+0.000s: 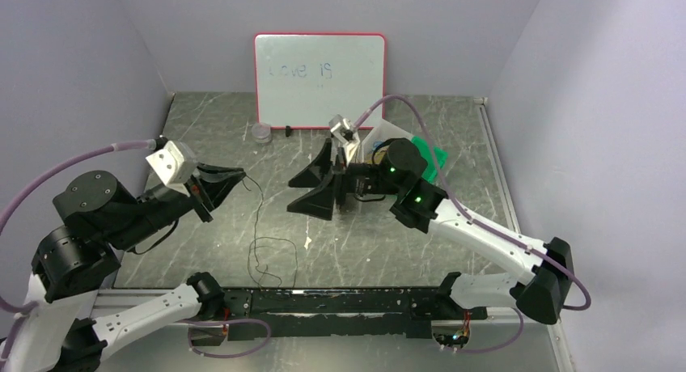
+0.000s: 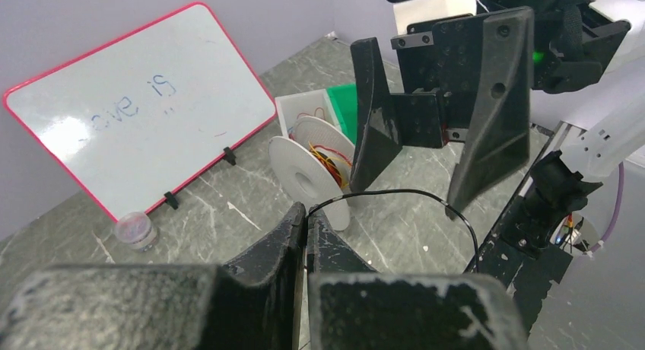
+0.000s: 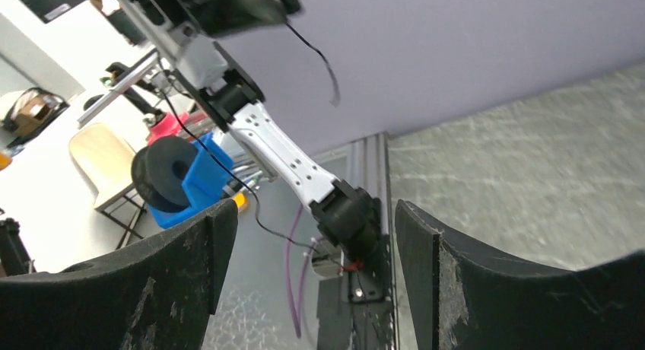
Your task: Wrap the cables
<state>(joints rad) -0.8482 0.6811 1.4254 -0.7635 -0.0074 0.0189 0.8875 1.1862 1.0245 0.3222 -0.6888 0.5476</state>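
**Keep the black strand taut on its way to the spool**

Above the table (image 1: pixel 218 121), below the whiteboard (image 1: pixel 319 77), our right end effector (image 1: pixel 293 195) stands spread wide at frame centre, holding nothing. Left of centre, the left end effector (image 1: pixel 241 175) is clenched on the black cable (image 1: pixel 257 218), whose slack loops down toward the lower middle. We judge that this slack should be drawn up and led to the white spool (image 2: pixel 304 179), where the orange-yellow strands (image 2: pixel 332 161) sit, without letting the thin wire slip from the pinch

Orange cables (image 2: pixel 333 163) on spool (image 2: pixel 304 181) barely visible overhead; whiteboard (image 1: pixel 319 79) writing faint, perhaps "love is".
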